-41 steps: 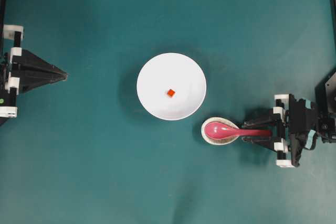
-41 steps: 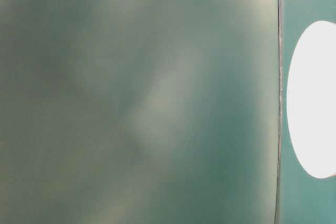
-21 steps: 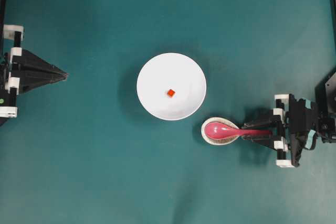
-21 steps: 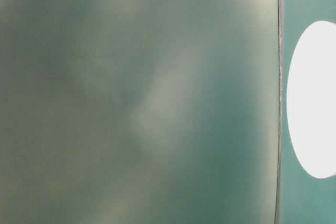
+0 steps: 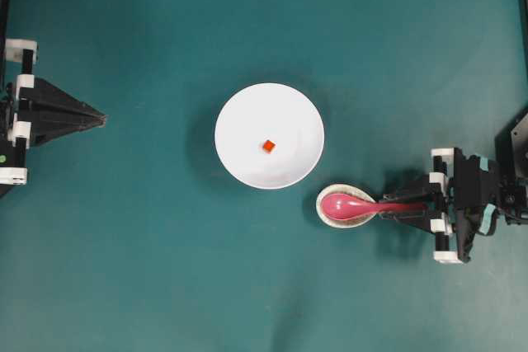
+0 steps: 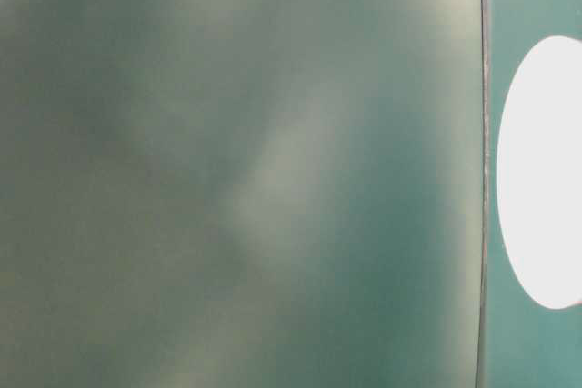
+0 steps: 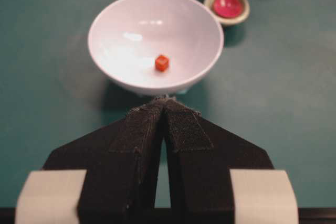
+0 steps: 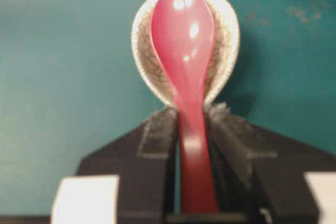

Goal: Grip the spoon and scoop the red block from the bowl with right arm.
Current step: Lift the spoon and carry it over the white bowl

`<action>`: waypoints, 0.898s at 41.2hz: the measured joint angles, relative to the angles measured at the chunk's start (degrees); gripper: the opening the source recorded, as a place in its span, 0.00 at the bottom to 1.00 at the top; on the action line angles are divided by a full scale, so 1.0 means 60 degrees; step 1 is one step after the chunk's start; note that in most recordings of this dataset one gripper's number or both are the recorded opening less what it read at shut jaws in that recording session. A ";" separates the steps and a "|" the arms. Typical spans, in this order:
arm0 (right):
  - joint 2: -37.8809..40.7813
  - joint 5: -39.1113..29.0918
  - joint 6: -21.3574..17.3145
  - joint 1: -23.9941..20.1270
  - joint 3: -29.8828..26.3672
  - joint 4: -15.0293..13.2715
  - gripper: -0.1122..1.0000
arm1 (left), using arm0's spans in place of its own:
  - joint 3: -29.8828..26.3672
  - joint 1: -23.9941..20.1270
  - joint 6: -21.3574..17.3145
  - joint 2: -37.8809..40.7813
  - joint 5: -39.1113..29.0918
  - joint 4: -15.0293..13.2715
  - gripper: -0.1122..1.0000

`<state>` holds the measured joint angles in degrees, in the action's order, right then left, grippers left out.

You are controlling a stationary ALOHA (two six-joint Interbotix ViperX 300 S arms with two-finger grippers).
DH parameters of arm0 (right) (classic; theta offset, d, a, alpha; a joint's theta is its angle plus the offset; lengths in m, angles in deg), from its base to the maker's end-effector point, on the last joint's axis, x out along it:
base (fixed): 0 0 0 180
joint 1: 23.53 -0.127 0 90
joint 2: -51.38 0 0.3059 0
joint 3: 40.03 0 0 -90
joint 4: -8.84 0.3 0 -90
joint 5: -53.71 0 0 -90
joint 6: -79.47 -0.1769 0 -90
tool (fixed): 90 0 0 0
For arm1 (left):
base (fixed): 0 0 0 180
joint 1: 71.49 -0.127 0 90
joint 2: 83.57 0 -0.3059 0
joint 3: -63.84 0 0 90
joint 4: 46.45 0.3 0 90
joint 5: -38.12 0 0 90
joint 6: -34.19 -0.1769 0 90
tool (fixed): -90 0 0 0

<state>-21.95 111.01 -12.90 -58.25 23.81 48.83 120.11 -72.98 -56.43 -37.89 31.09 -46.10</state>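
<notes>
Spoon handle enclosed by the right gripper beside the bowl

The green table (image 5: 165, 269) is occupied at its middle by the white bowl (image 5: 239, 113), with the left gripper (image 5: 101, 118) kept well apart at the left edge, its fingers pressed together at the tips. The right gripper (image 5: 394, 206) is seen with its fingers narrowed against both sides of the handle of the spoon (image 5: 351, 203), whose scoop is rested in the small speckled dish (image 8: 226, 51) just beside the bowl. The red block (image 5: 268, 146) is found on the bowl's floor.
</notes>
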 measured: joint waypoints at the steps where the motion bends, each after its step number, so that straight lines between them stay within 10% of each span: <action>1: 0.0000 0.0000 0.0000 0.0000 0.0000 0.0000 0.33 | 0.0000 0.0000 0.0000 -0.0015 0.0000 0.0015 0.10; 19: -0.1670 -0.0146 0.0410 0.0029 0.0117 0.0000 0.33 | 0.0000 0.0000 0.0000 0.0015 0.0000 0.0015 0.10; 37: -0.4131 -0.3472 0.2725 0.1846 -0.0703 0.0015 0.33 | 0.0000 0.0000 0.0015 0.0044 0.0000 0.0015 0.10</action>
<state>-46.73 90.18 3.44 -47.17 19.59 48.92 120.11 -72.98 -56.34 -37.63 31.09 -46.01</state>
